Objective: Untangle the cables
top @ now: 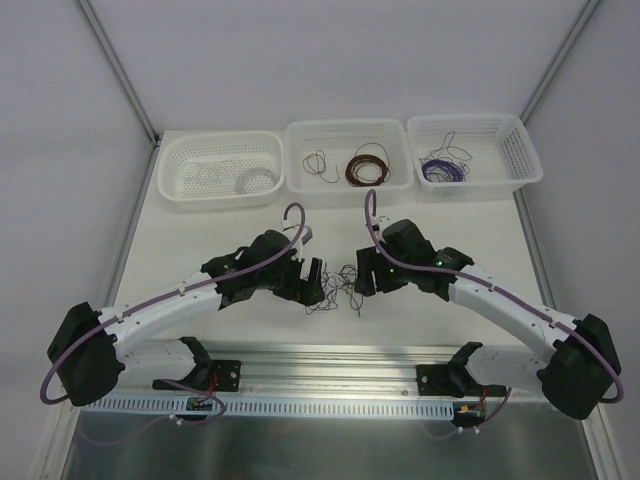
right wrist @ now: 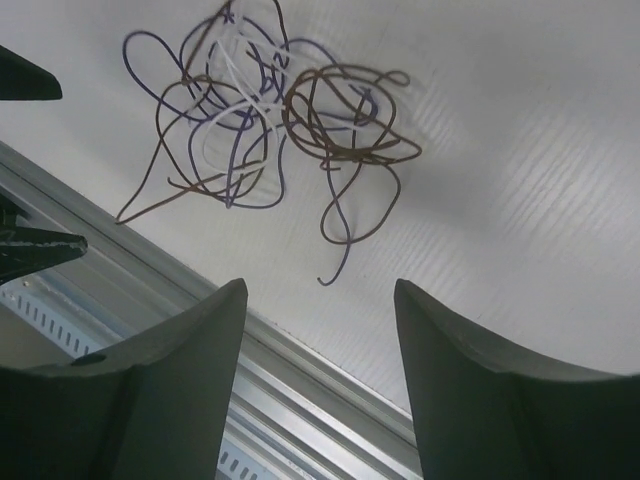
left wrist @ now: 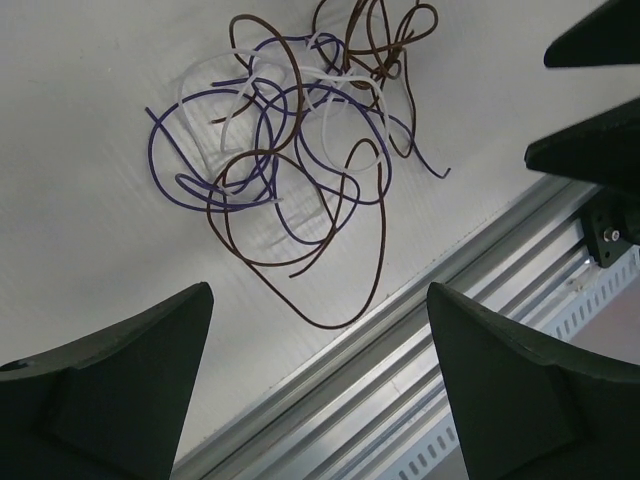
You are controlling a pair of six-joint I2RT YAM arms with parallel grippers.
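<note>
Cables (top: 340, 285): one loose tangle of thin purple, dark brown and white wires, flat on the counter (top: 200, 235), at the middle of the near edge. It sits just inboard of the aluminium rail (top: 330, 365) along that edge. In the left wrist view the cables (left wrist: 300, 170) show scribbly overlapping loops, and the lowest brown loop comes close to the rail (left wrist: 400, 370). In the right wrist view the cables (right wrist: 270, 140) show a tighter brown knot on one side, and one free wire end trails toward the rail (right wrist: 100, 230).

Left arm (top: 190, 295) and right arm (top: 480, 285) both reach in toward the middle, and the tangle lies between their tips in the top view. Left jaws: wide apart, gap empty, wires ahead of the fingertips and not between them. Right jaws: apart, gap empty, same story. Can't tell from the top view whether either tip touches a stray wire.

Far edge of the counter: three white baskets in a row.
- left basket (top: 222, 137): white coil (top: 255, 180)
- middle basket (top: 348, 125): thick brown coil (top: 367, 167) plus a thin dark wire loop (top: 318, 165)
- right basket (top: 520, 155): purple wire bundle (top: 443, 168)

All three are well apart from the tangle.
</note>
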